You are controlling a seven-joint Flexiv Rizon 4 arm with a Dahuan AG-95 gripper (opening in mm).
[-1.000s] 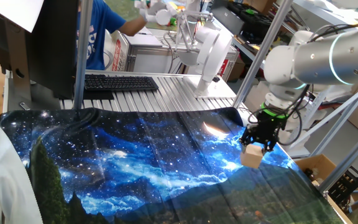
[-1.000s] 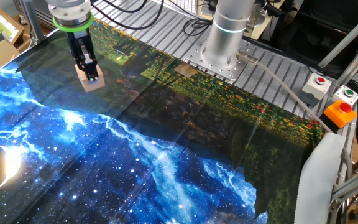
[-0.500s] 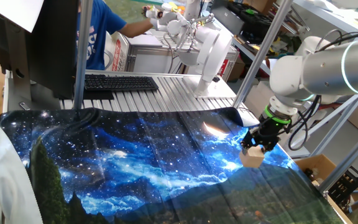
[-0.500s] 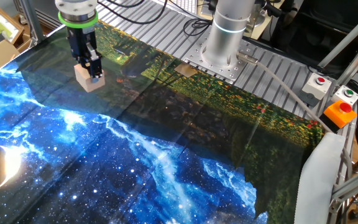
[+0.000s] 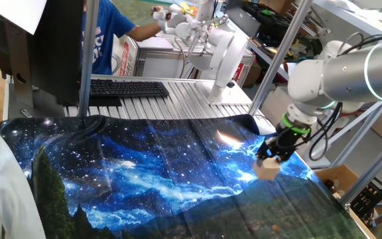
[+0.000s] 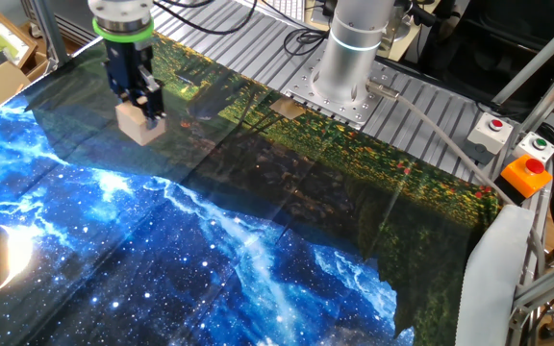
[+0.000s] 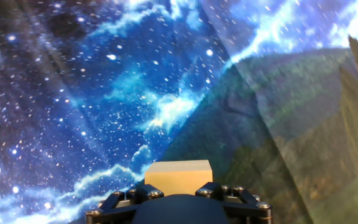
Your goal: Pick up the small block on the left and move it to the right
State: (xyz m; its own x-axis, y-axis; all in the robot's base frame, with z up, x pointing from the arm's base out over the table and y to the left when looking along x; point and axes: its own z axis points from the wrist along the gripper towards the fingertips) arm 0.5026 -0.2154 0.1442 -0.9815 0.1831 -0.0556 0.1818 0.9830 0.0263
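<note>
Matt wooden block (image 7: 178, 176), glossy printed cloth (image 5: 144, 172)

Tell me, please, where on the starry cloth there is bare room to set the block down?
Nearly all the cloth is bare: the green stretch between the gripper with its small block and the robot base. Even the corner beneath the block is bare.

We see a galaxy-print cloth (image 5: 144, 172) spread over the table (image 5: 178, 99). Behind it sit a black keyboard (image 5: 128, 87) and a dark monitor (image 5: 45, 46). At the table's edge we spot an orange button box (image 6: 525, 175).
</note>
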